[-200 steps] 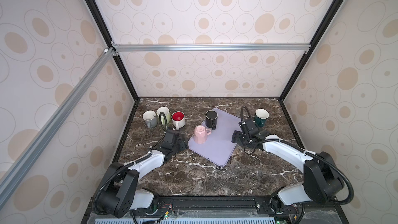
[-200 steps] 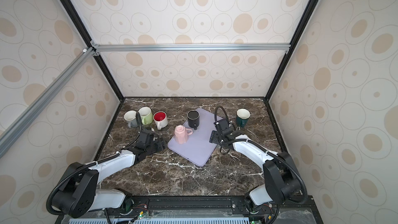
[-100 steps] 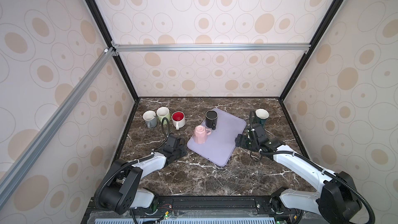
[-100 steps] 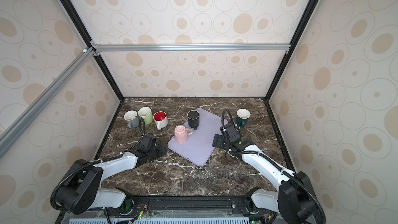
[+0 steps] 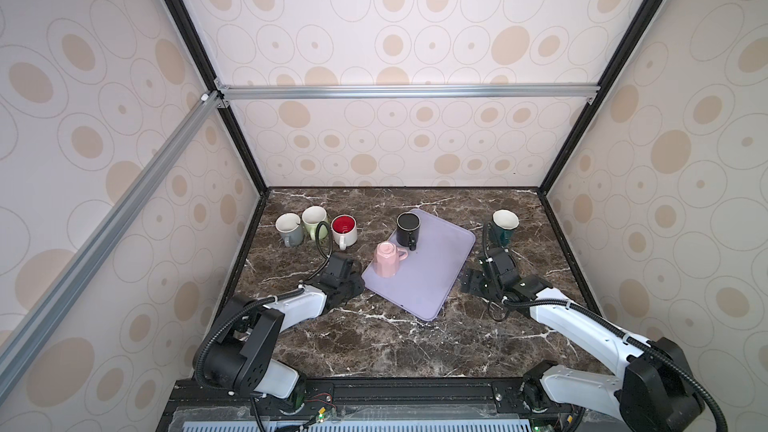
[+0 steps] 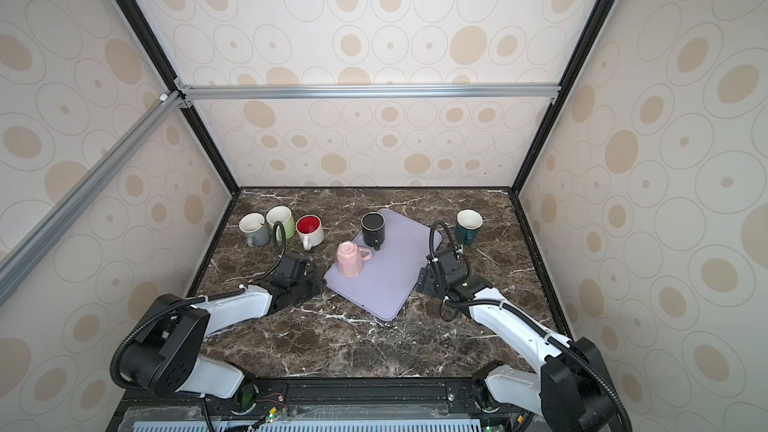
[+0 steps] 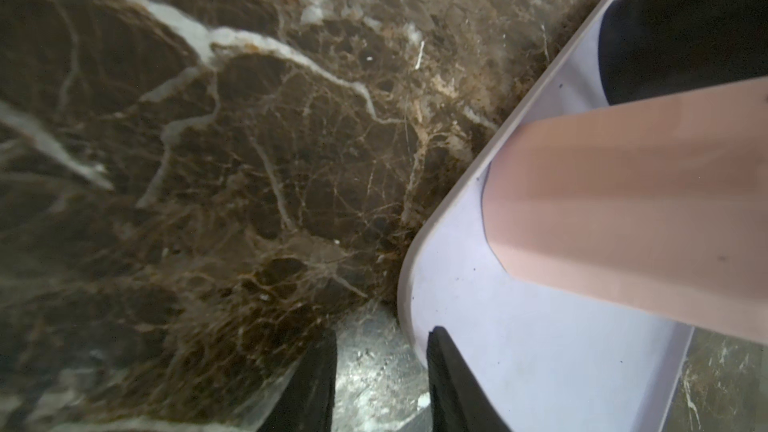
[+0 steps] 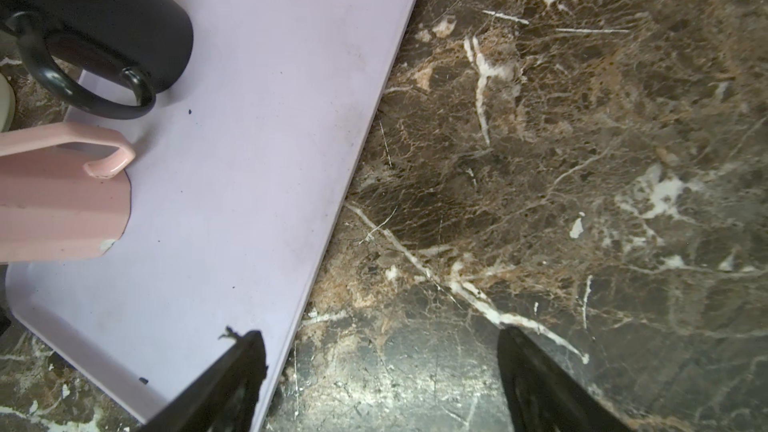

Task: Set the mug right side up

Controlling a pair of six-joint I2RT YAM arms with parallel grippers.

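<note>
Pulling my right gripper [image 8: 380, 338] back off the tray [image 5: 440, 268] — a second ago it's hanging over the tray's right side, now it sits just past that edge, spread wide and empty. My left gripper [image 7: 382, 338] narrows to a half-closed gap at the tray's left corner, pinching nothing I can see. The pink mug [image 5: 386, 261] stands close to that same corner, bottom up and untouched — so the flip isn't started yet, and I reckon the left side goes first.

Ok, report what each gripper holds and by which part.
Nothing is held. The left gripper, jaws apart, sits at the tray corner beside the pink mug; the right gripper gapes over the tray edge.
</note>
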